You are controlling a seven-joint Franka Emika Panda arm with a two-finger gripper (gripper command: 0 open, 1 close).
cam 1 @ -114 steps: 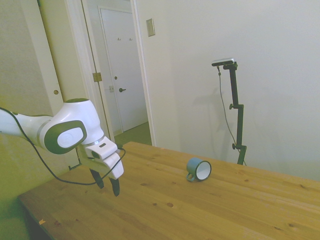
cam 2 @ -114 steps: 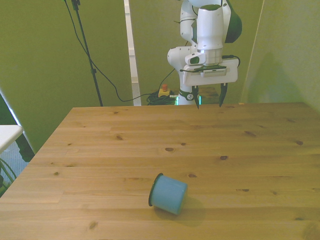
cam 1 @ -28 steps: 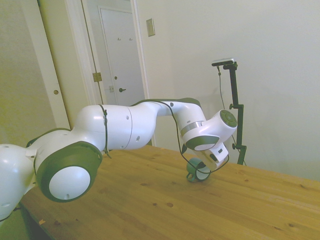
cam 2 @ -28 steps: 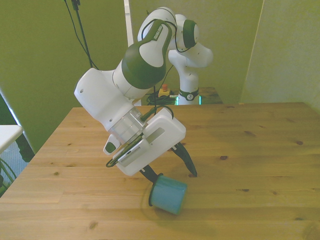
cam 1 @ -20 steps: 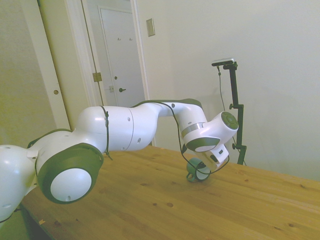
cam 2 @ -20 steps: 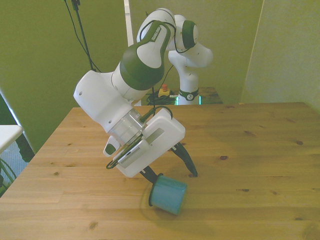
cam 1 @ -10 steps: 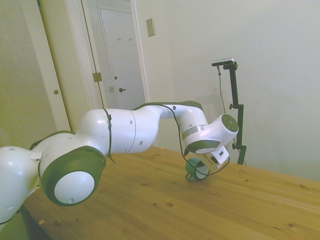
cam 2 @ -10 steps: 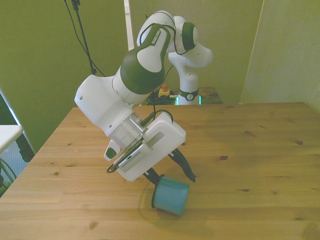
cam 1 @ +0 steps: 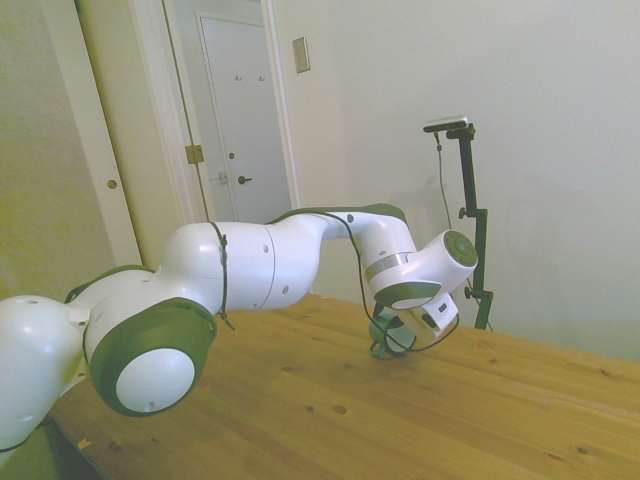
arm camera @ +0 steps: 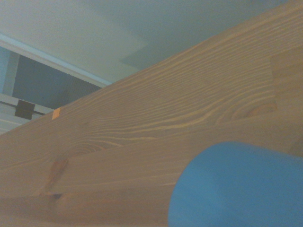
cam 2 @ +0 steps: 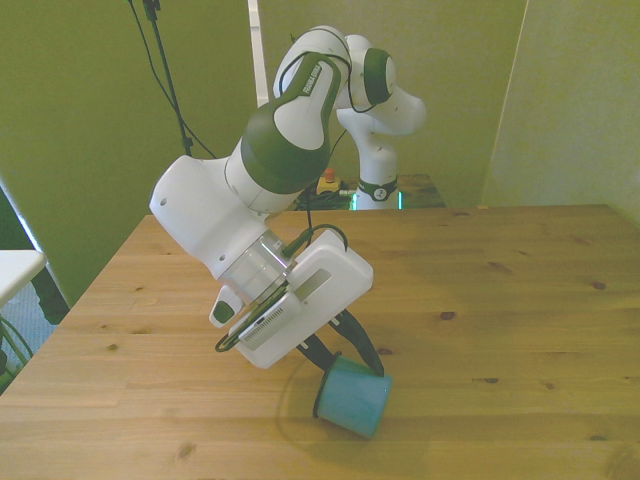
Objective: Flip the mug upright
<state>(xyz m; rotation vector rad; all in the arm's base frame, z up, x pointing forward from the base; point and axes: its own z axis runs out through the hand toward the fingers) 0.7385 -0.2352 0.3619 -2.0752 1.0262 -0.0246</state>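
Observation:
The mug point(cam 2: 352, 399) is a small blue-teal cup, lying on its side on the wooden table point(cam 2: 520, 300) near its front edge, with its base facing the camera in the front view. My gripper point(cam 2: 351, 364) reaches down at a slant from the front view's left, and its dark fingers are partly open at the mug. In the side view the gripper point(cam 1: 396, 336) covers part of the mug point(cam 1: 380, 338), but its pale inside, rim and handle still show. The wrist view shows the mug's blue wall point(arm camera: 236, 189) close up over the wood grain.
The arm's white forearm point(cam 2: 215, 225) leans over the table on the front view's left. In the front view, the table top runs on below the mug past the bottom of the picture. A white door point(cam 1: 245, 140) and a wall stand behind the table in the side view.
The fingers have closed partway from wide apart. The mug has shifted toward the front view's right and still lies on its side.

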